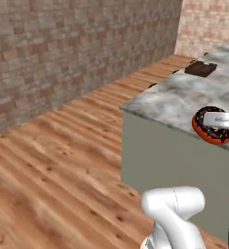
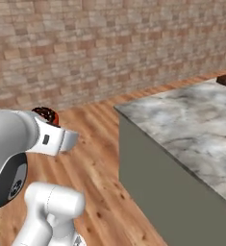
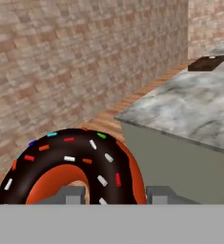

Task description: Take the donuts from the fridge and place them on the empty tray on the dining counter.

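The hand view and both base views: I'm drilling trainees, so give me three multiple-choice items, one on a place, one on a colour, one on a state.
1. Where is the dark brown wooden tray?
A. floor B. far along the marble-topped counter C. in the gripper
2. Icing colour of the ring donut?
A. pink B. white C. dark chocolate
3. The donut is:
A. held between the gripper's fingers B. on the tray C. on the floor

B: it sits on the far marble. C: dark icing with sprinkles. A: the finger tips flank it in mid-air.

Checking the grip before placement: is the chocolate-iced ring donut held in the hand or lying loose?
Held: the chocolate-iced ring donut sits between the hand's fingertips, off the marble counter.
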Robot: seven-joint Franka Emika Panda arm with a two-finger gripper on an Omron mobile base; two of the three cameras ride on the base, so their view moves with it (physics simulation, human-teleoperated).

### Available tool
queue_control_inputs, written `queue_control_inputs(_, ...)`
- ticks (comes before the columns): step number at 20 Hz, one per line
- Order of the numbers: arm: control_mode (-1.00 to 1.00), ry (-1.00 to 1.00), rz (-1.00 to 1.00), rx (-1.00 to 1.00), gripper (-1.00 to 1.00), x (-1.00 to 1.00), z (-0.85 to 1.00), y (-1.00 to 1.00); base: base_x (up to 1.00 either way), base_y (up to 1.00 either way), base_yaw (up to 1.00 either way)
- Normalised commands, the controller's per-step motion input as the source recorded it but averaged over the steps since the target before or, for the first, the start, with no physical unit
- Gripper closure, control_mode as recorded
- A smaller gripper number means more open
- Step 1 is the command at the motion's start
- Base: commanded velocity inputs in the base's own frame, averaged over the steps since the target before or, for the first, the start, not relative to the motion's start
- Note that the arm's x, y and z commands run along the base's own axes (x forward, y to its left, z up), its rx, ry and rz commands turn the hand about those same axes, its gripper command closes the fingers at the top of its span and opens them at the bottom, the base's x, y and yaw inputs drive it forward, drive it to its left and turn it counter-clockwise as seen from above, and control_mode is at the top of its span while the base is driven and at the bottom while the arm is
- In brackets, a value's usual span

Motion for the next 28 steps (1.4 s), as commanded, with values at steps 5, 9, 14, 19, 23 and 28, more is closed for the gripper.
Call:
queue_control_inputs(5,1.0,0.0,0.0,0.0,1.0,0.0,0.0,0.0,1.0,1.0,-0.43)
queue_control_inputs(9,1.0,0.0,0.0,0.0,1.0,0.0,0.0,0.0,1.0,1.0,-0.44)
queue_control_inputs(14,1.0,0.0,0.0,0.0,1.0,0.0,0.0,0.0,1.0,1.0,-0.51)
queue_control_inputs(19,1.0,0.0,0.0,0.0,1.0,0.0,0.0,0.0,1.0,1.0,-0.46)
queue_control_inputs(23,1.0,0.0,0.0,0.0,1.0,0.0,0.0,0.0,1.0,1.0,-0.43)
queue_control_inputs(28,1.0,0.0,0.0,0.0,1.0,0.0,0.0,0.0,1.0,1.0,-0.39)
